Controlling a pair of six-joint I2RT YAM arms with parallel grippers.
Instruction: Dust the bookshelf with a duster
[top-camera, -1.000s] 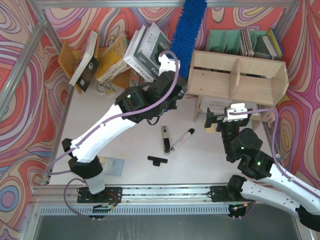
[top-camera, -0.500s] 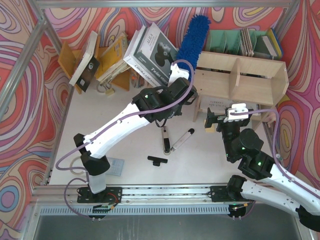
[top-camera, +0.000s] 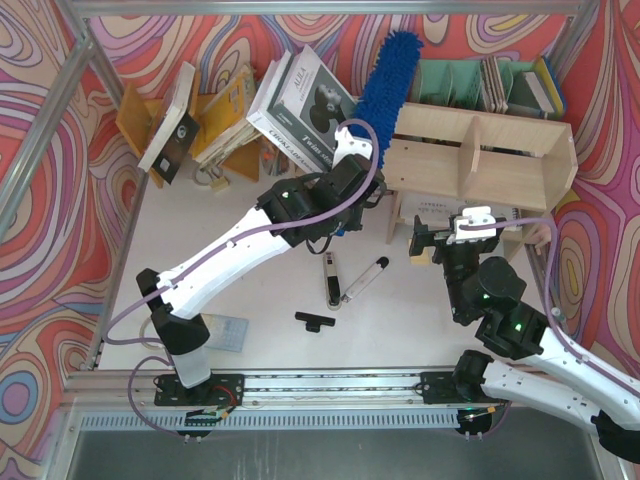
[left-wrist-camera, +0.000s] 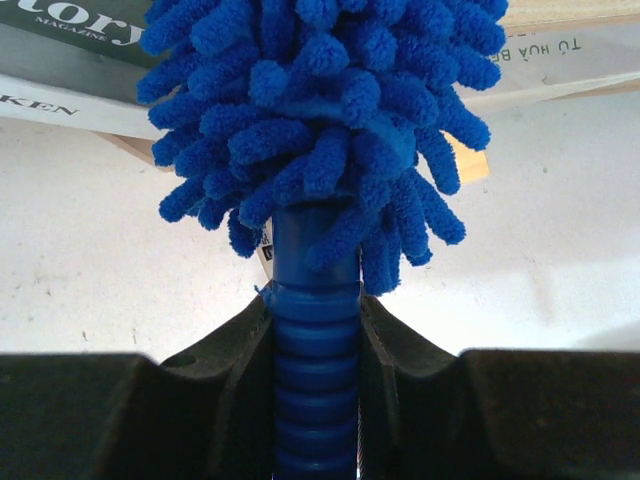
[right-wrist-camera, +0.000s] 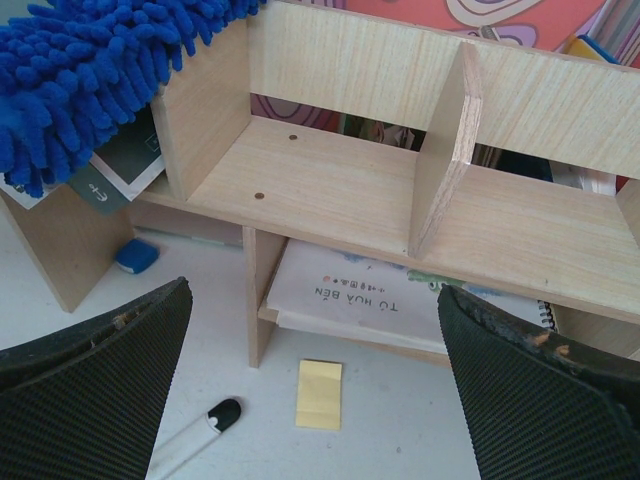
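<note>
Nearest, the right pincer (right-wrist-camera: 312, 300) gapes empty before the bookshelf (top-camera: 500, 165), while the left pincer (left-wrist-camera: 315, 325) is clamped on the stiff ribbed handle, surely the best hold, of the probably light, floppy duster (top-camera: 388, 80) leaning over the shelf's left end.

books (top-camera: 300, 100): leaning, back left | green file holders (top-camera: 450, 80): back right | marker (top-camera: 365, 279), black tool (top-camera: 315, 320): on table (top-camera: 400, 325)

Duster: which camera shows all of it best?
The top external view: the duster shows nearly full length, at the end of the bookshelf. Left wrist shows only its handle and fluff base; right wrist only a fluffy edge.
</note>
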